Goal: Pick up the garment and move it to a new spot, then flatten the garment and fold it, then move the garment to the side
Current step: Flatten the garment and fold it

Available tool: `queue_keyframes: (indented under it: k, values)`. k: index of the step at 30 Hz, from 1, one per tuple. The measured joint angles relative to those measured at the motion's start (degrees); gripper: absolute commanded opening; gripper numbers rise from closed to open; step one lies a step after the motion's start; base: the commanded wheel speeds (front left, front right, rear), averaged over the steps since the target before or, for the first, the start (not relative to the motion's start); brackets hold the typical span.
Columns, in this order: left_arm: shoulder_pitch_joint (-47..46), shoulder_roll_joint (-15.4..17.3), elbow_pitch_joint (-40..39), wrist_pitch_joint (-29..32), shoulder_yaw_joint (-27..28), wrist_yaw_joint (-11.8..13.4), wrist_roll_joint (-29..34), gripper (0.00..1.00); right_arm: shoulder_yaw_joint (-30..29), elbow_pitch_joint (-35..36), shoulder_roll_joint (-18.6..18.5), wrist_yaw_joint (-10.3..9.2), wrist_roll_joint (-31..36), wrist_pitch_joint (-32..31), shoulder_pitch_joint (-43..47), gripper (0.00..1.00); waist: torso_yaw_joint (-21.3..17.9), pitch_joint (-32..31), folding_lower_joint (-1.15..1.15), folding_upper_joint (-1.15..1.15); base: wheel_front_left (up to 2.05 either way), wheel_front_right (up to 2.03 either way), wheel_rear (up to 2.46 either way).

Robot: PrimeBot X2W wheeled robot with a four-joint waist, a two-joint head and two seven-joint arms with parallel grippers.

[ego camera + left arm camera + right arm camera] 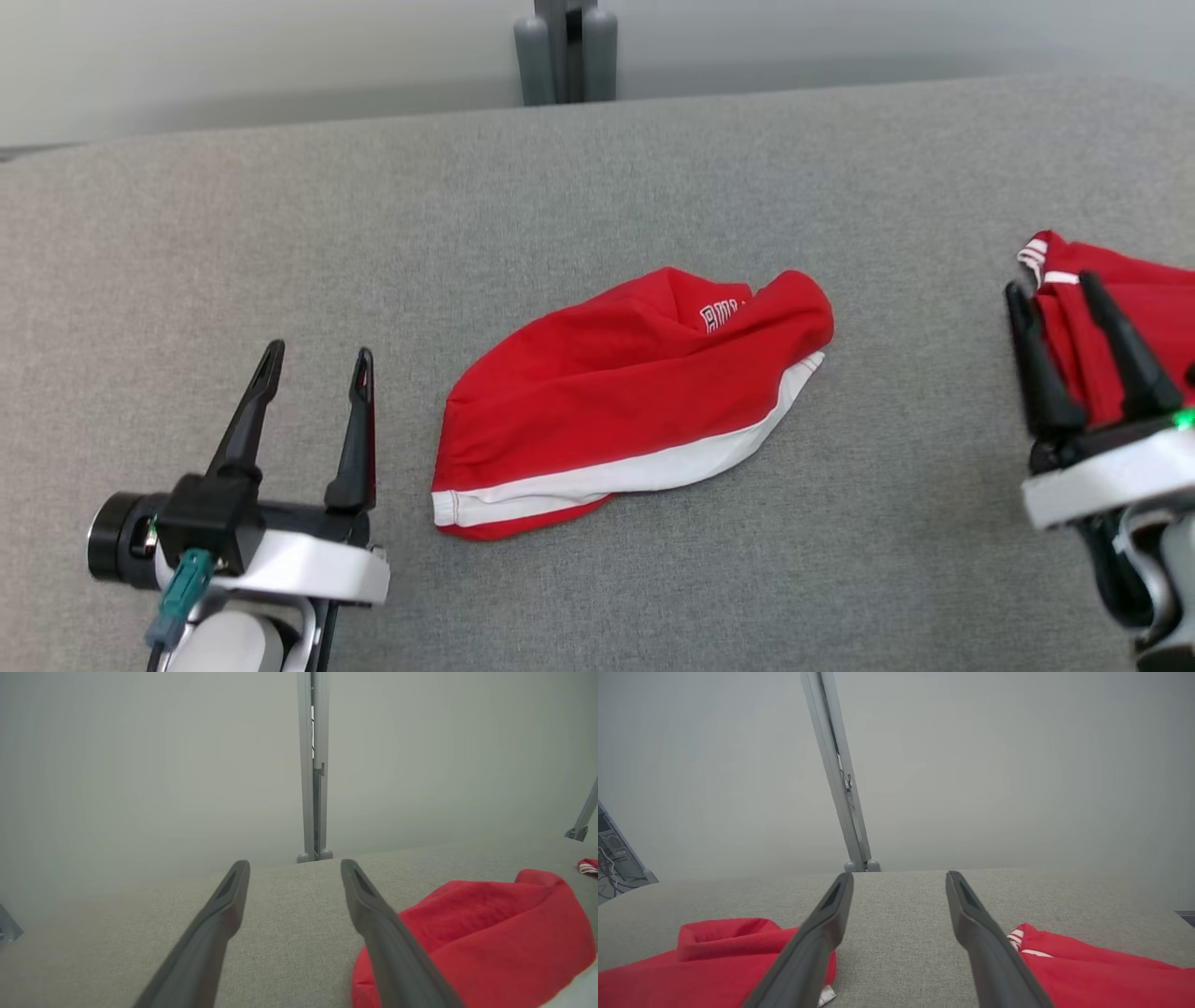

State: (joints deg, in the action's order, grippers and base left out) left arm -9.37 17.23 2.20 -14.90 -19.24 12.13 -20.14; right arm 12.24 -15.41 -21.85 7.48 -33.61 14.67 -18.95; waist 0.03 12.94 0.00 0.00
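Note:
A red garment (635, 401) with a white band along its near edge and white lettering lies bunched in the middle of the grey table (597, 187). It is also in the left wrist view as the red garment (490, 933) and in the right wrist view as the red garment (714, 961). A second red garment (1120, 317) with white stripes lies at the right edge. My left gripper (317, 353) stands open and empty, left of the middle garment. My right gripper (1050, 285) is open in front of the second garment's left edge. Bare table shows between its fingers (836, 914).
A grey post (565, 51) stands behind the table's far edge, against a pale wall. Grey cloth covers the whole table top. Some equipment with cables (612, 849) sits off the table's left side in the right wrist view.

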Motion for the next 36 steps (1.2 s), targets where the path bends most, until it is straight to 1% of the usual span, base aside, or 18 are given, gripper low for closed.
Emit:
queue_keyframes:
  k: [2, 5, 7, 8, 10, 14, 20, 27, 36]
  values:
    - [1.29, 0.14, -0.69, 0.00, 0.24, 0.47, 0.30, 1.00, -1.69, 2.01, 2.09, 0.00, 5.35, -0.01, 2.71, 1.00, -0.18, -1.20, 0.00, 0.00, 0.00, 0.00, 0.00]
    - [3.50, 0.31, -1.87, 0.00, 0.51, 1.04, 0.45, 1.00, -3.48, 5.38, 5.24, 0.00, 11.16, -1.74, 7.14, 1.00, -0.30, -3.06, 0.00, 0.00, 0.00, 0.00, 0.00]
    - [5.11, 0.52, -2.61, 0.00, 0.53, 1.13, 0.44, 1.00, -4.45, 7.76, 7.25, 0.00, 13.79, -3.42, 10.14, 1.00, -0.30, -4.33, 0.00, 0.00, 0.00, 0.00, 0.00]
    - [6.67, 0.67, -3.14, 0.03, 0.11, 1.26, 0.34, 1.00, -5.45, 9.80, 8.86, 0.01, 15.64, -5.31, 13.01, 1.00, -0.24, -5.55, 0.00, 0.00, 0.00, 0.00, 0.00]
    - [7.58, 0.76, -3.27, 0.35, -0.19, 1.26, 0.14, 1.00, -6.36, 11.73, 10.24, 0.01, 16.99, -6.68, 15.67, 1.00, -0.06, -6.72, 0.00, 0.00, 0.00, 0.00, 0.00]
    - [9.60, 1.37, -3.27, 0.89, -0.52, 1.29, -0.16, 1.00, -7.71, 14.62, 12.36, 0.01, 18.45, -8.89, 19.62, 1.00, 0.15, -9.10, 0.00, 0.00, 0.00, 0.00, 0.00]
    - [12.10, 1.88, -3.54, 2.23, -1.13, 1.69, -0.42, 1.00, -9.07, 17.58, 14.51, 0.01, 19.71, -11.09, 23.83, 1.00, 0.19, -12.55, 0.00, 0.00, 0.00, 0.00, 0.00]
    - [12.87, 2.30, -4.21, 3.63, -1.26, 2.31, -0.65, 1.00, -10.15, 19.90, 15.47, 0.01, 20.41, -12.45, 25.33, 1.00, 0.25, -13.90, 0.00, 0.00, 0.00, 0.00, 0.00]
    - [13.59, 2.31, -4.63, 4.06, -1.59, 2.89, -0.97, 1.00, -10.45, 20.42, 16.12, 0.01, 20.53, -12.99, 25.40, 1.00, 0.46, -14.08, 0.00, 0.00, 0.00, 0.00, 0.00]
